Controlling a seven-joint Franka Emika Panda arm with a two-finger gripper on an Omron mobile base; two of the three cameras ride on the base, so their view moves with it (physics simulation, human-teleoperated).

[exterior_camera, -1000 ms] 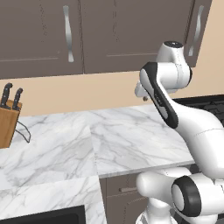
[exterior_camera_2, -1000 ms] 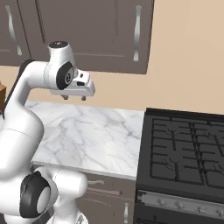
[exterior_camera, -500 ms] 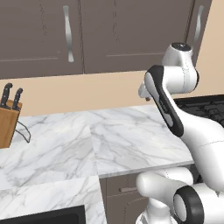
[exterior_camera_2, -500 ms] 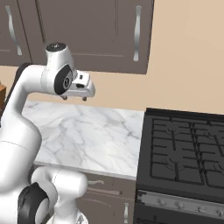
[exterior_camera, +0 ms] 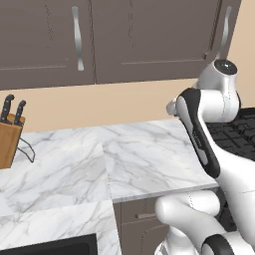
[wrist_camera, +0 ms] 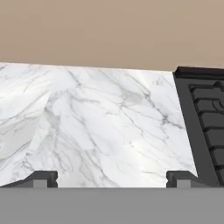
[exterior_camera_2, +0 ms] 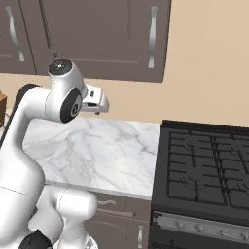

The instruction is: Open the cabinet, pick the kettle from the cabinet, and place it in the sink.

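- the cabinet [exterior_camera: 149,40] hangs above the marble counter [exterior_camera: 144,159] with its doors shut, so the kettle is presumably inside (it cannot be seen).
- a corner of the sink [exterior_camera: 60,246] lies low left, well apart from the stove [exterior_camera_2: 204,170].
- the gripper [wrist_camera: 112,178] is empty, fingers spread wide, likely readied for a curved handle [exterior_camera_2: 152,36].

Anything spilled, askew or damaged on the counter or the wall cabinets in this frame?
Nothing stands out. The dark grey-brown wall cabinet has its doors shut flush, the white marble counter looks clean, and the wooden knife block stands upright at its left end. The open gripper hangs above the counter, holding nothing.
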